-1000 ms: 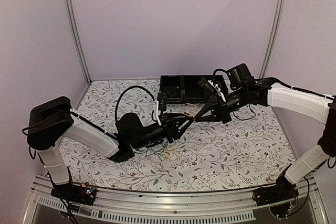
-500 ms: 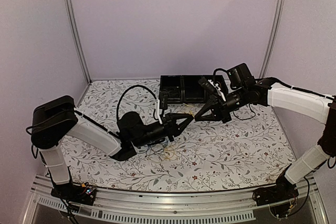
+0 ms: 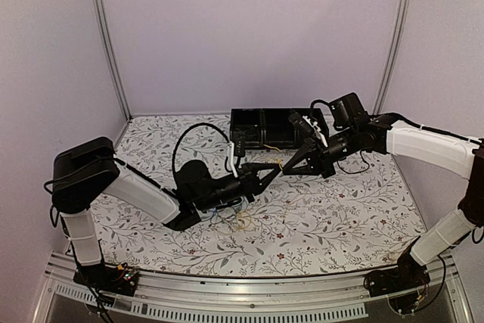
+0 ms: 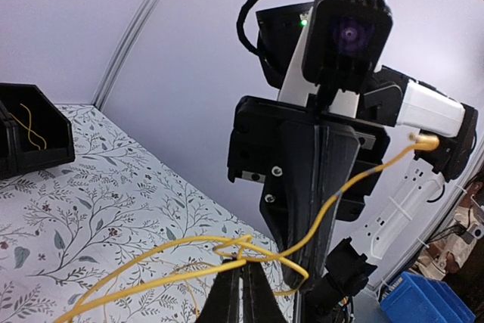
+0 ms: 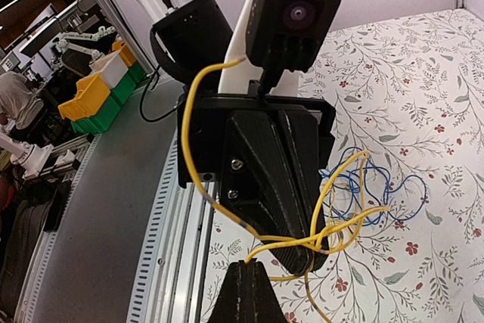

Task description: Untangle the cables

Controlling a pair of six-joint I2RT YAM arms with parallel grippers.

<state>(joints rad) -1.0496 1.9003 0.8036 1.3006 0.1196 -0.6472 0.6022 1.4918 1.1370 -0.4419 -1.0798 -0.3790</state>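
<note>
A knotted yellow cable (image 3: 280, 163) is held in the air between my two grippers, above the middle of the table. My left gripper (image 3: 272, 171) is shut on the yellow cable (image 4: 159, 256), which crosses its tips (image 4: 243, 264) beside the knot. My right gripper (image 3: 286, 169) faces it tip to tip and is shut on an end of the same cable (image 5: 302, 241) at its tips (image 5: 248, 265). Thin blue cables (image 5: 382, 187) lie in loops on the table under the left gripper. A pale loop (image 3: 242, 222) lies nearer the front.
A black divided tray (image 3: 261, 112) stands at the back of the floral table, just behind both grippers. One of its compartments (image 4: 54, 140) holds a short yellow cable (image 4: 30, 128). The left arm's thick black cable (image 3: 189, 132) arches above its wrist.
My left gripper has closed on the yellow cable, and the left arm has shifted slightly right. The right gripper has stayed shut in the same place.
</note>
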